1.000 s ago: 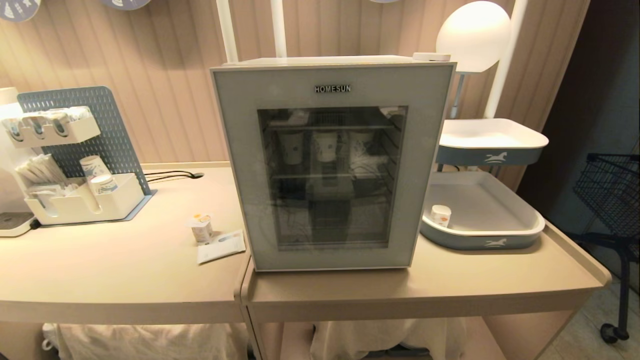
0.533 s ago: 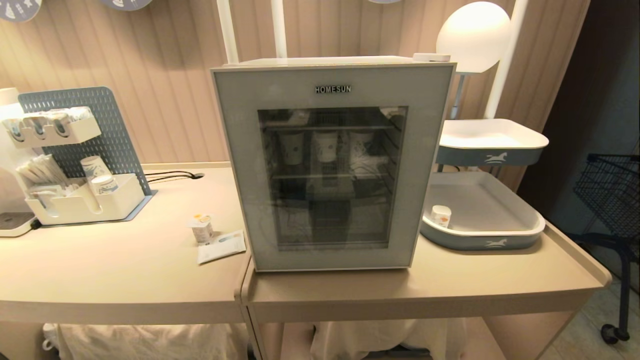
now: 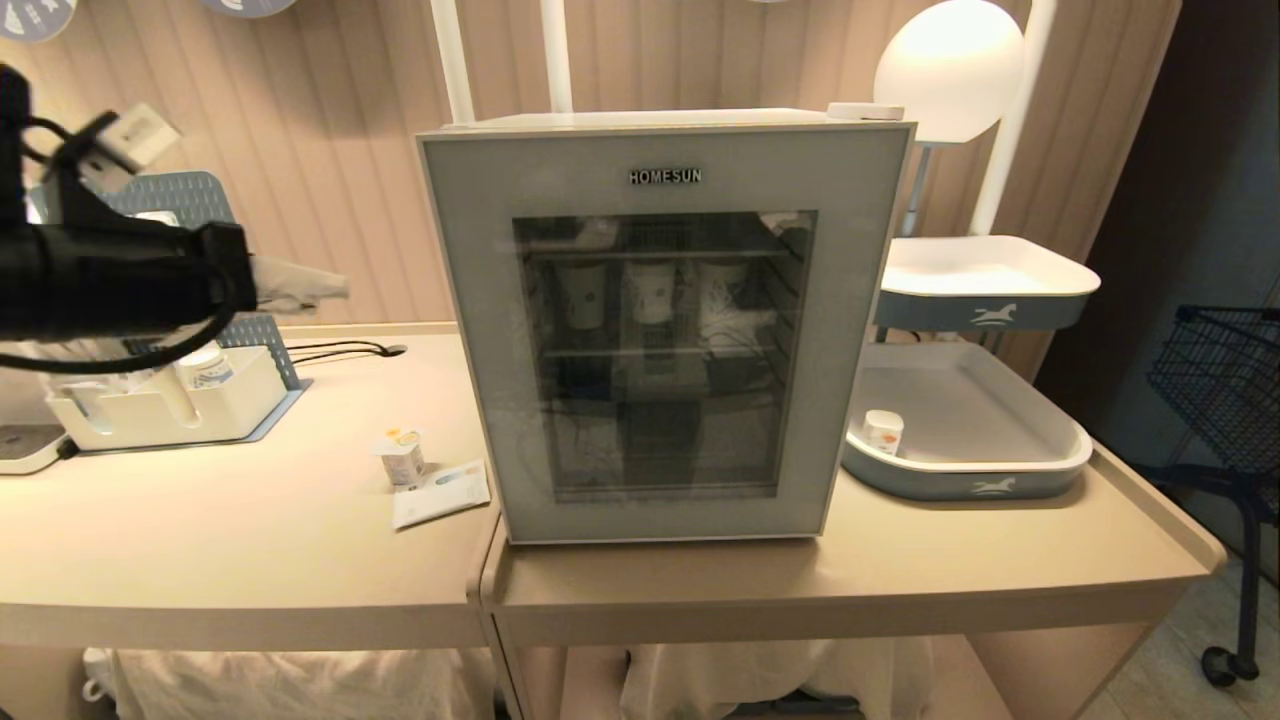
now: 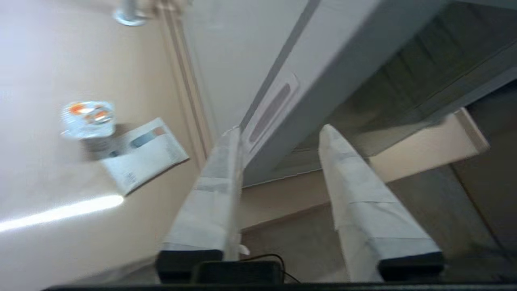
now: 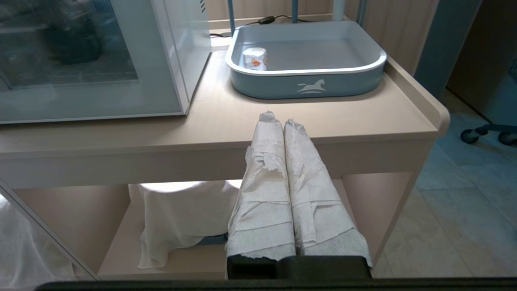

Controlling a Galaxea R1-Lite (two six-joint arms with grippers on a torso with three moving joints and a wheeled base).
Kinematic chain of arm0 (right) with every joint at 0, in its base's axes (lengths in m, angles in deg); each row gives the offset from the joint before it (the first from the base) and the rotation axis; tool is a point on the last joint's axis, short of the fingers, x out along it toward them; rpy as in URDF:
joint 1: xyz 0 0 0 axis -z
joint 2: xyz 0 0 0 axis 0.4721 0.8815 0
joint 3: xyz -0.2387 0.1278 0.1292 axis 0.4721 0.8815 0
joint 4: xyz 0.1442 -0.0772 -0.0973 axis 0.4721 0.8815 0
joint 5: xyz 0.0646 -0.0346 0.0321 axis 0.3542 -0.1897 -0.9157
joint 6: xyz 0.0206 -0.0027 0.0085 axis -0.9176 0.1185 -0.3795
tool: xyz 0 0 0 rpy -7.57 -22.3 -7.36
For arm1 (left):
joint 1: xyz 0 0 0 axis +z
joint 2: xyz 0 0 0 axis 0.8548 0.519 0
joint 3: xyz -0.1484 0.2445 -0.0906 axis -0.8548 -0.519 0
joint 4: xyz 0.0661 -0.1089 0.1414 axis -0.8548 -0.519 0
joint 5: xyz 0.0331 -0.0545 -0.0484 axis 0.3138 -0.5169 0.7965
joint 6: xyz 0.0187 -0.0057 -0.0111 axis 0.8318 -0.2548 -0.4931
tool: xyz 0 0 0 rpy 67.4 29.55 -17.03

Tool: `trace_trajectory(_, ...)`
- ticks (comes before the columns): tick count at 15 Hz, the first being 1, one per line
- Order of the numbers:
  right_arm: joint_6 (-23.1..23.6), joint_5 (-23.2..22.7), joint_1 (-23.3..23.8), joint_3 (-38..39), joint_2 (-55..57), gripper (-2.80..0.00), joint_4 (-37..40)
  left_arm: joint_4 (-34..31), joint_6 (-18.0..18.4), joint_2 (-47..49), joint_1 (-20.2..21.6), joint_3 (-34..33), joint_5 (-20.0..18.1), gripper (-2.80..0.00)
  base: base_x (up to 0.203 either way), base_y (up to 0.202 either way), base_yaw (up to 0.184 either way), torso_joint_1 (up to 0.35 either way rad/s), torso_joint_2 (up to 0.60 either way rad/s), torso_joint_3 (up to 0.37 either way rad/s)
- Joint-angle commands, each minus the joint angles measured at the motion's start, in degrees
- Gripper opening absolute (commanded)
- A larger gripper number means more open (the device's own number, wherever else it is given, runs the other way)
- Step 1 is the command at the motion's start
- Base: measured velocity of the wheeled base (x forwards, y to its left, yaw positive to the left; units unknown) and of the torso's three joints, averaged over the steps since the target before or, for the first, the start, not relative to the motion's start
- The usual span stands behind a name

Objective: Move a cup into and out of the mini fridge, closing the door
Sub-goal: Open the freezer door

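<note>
Counter point(image 3: 250, 540): two beige tabletops butted together, seam running front to back just L of the fridge's front L corner.

Mini fridge point(image 3: 640, 120) stands on the R tabletop at its L edge, upright. Door point(image 3: 470, 330) flush w/ the cabinet, closed; "HOMESUN" at top. Through the glass: paper cups on the upper wire shelf.

Blue-grey tray point(image 3: 965, 485) just R of the fridge, near the R tabletop's back R corner; a small cup inside it at its near-L corner. A second tray on a stand above it.

White organiser w/ pegboard point(image 3: 160, 415) toward the L tabletop's back L corner, partly behind the arm.

L arm comes in from the L edge of head view, raised well above the L tabletop. Left gripper point(image 3: 300, 285) points toward the fridge's L side; taped fingers parted w/ a clear gap, nothing between them. In wrist view the fridge's front L edge sits between the fingertips, no contact visible.

Right gripper point(image 5: 278, 119): seen only in its own wrist view, low in front of the R tabletop's front edge, taped fingers pressed together, empty.

Flat packet point(image 3: 440, 492) on the L tabletop near its R edge.

Cup point(image 3: 403, 458) upright on the L tabletop near the seam, touching the packet's back L corner, just L of the fridge. Lies well below the left gripper & nearer the front edge; apart, not touched.
</note>
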Motion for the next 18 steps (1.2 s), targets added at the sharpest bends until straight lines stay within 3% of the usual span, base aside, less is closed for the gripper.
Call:
trace_trajectory(1, 0.0, 0.0, -0.1, 0.0, 0.1, -2.80, 0.0, 6.2, 2.0, 16.2, 3.7, 2.8, -18.8, 0.00, 0.000, 0.000, 0.000, 0.000, 0.00, 0.000)
trace_trajectory(3, -0.2, 0.0, 0.0, 0.0, 0.1, -2.80, 0.0, 20.3, 3.1, 19.6, 4.1, -1.0, -22.9, 0.00, 0.000, 0.000, 0.000, 0.000, 0.00, 0.000)
trace_trajectory(6, -0.2, 0.0, -0.1, 0.0, 0.1, -2.80, 0.0, 48.7, 2.3, 23.8, 3.8, -11.4, -26.8, 0.00, 0.000, 0.000, 0.000, 0.000, 0.00, 0.000)
trace_trajectory(8, -0.2, 0.0, -0.1, 0.0, 0.1, -2.80, 0.0, 65.5, -1.4, 24.0, 3.7, -21.3, -29.3, 0.00, 0.000, 0.000, 0.000, 0.000, 0.00, 0.000)
trace_trajectory(10, -0.2, 0.0, -0.1, 0.0, 0.1, -2.80, 0.0, 82.8, -8.6, 24.0, 2.3, -27.1, -33.2, 0.00, 0.000, 0.000, 0.000, 0.000, 0.00, 0.000)
trace_trajectory(11, -0.2, 0.0, 0.0, 0.0, 0.1, -2.80, 0.0, 87.5, -13.0, 24.2, 1.0, -28.6, -34.5, 0.00, 0.000, 0.000, 0.000, 0.000, 0.00, 0.000)
trace_trajectory(12, -0.2, 0.0, -0.1, 0.0, 0.1, -2.80, 0.0, 89.0, -14.7, 24.4, -0.6, -29.4, -35.1, 0.00, 0.000, 0.000, 0.000, 0.000, 0.00, 0.000)
trace_trajectory(18, -0.2, 0.0, 0.0, 0.0, 0.1, -2.80, 0.0, 89.0, -15.0, 25.6, -4.4, -31.0, -35.1, 0.00, 0.000, 0.000, 0.000, 0.000, 0.00, 0.000)
